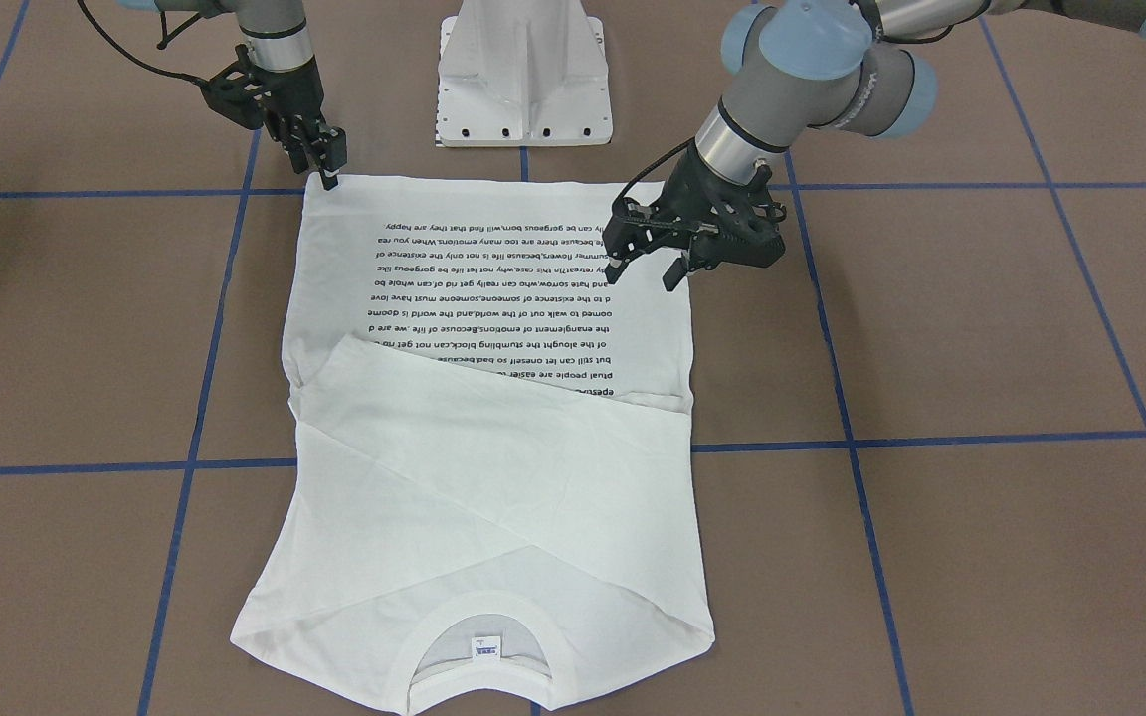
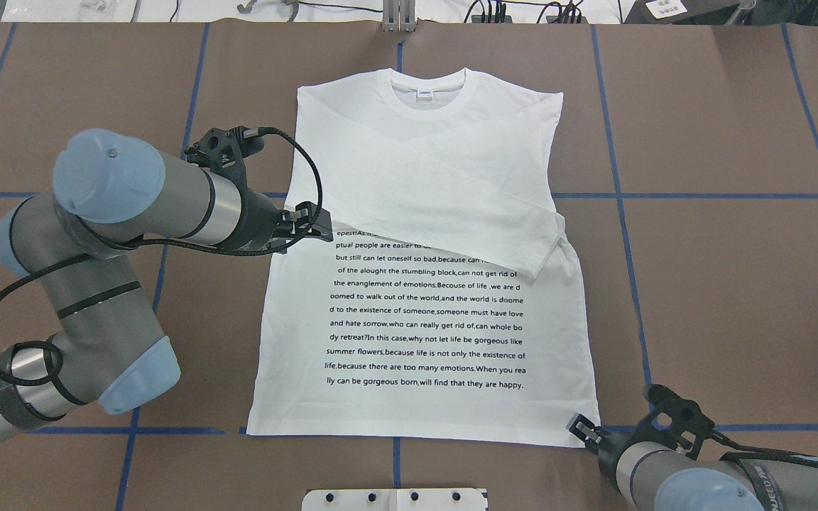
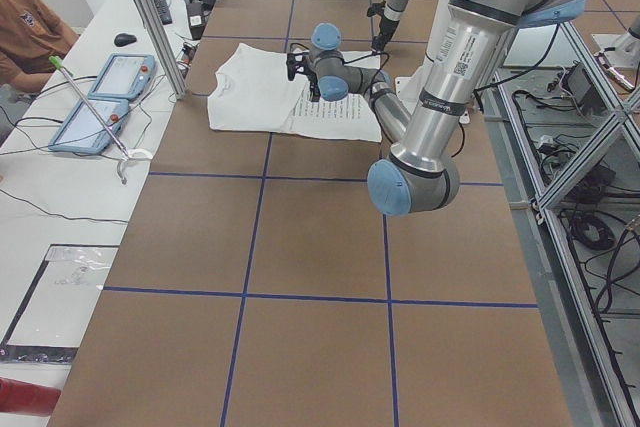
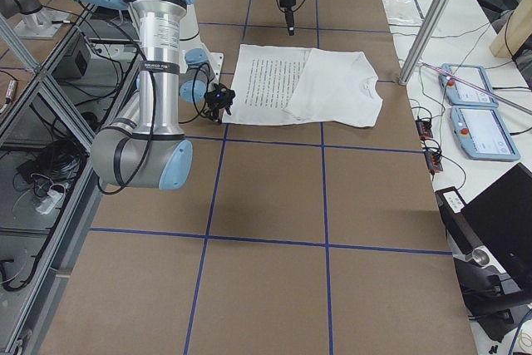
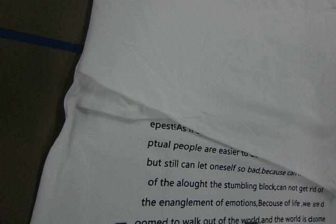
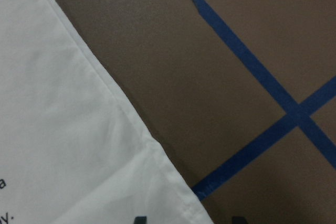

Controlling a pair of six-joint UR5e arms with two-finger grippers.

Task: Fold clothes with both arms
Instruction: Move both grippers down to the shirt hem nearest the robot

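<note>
The white long-sleeved T-shirt (image 1: 493, 467) lies flat on the brown table, black text side up, with both sleeves folded across the chest. In the overhead view (image 2: 423, 312) its neck and label (image 2: 424, 93) point away from the robot. My left gripper (image 1: 645, 270) is open and empty. It hovers well above the shirt's side edge near the top of the text, and its wrist view shows the folded sleeve (image 5: 210, 77). My right gripper (image 1: 329, 169) is down at the hem corner. The right wrist view shows that corner (image 6: 63, 145) between two parted fingertips.
The white pedestal base (image 1: 525, 80) stands just behind the hem. Blue tape lines (image 1: 981, 438) grid the table. In the exterior left view a seated person (image 3: 25, 22) and tablets (image 3: 100, 97) are at a side bench, behind an aluminium post (image 3: 150, 17).
</note>
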